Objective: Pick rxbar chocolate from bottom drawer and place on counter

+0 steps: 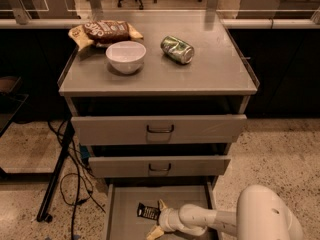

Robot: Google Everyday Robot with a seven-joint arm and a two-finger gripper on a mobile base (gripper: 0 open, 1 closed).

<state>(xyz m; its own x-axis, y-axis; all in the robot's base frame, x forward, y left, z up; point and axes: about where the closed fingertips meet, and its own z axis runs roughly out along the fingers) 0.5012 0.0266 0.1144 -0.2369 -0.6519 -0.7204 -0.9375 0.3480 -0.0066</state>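
Right, rxbar (pixel 148 211) lies flat in drawer (pixel 127 227), just left of gripper (pixel 159 218) — fingers spread wide, nothing held. Prob light, thin, slick wrapper — you'd pinch across its narrow width.

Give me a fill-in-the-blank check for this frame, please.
The drawer holding the rxbar chocolate is the ___ of three. The pincer is down in that drawer beside the bar, fingers ___. On the counter, beside the white bowl, a green ___ lies on its side.
Missing: bottom; open; can.
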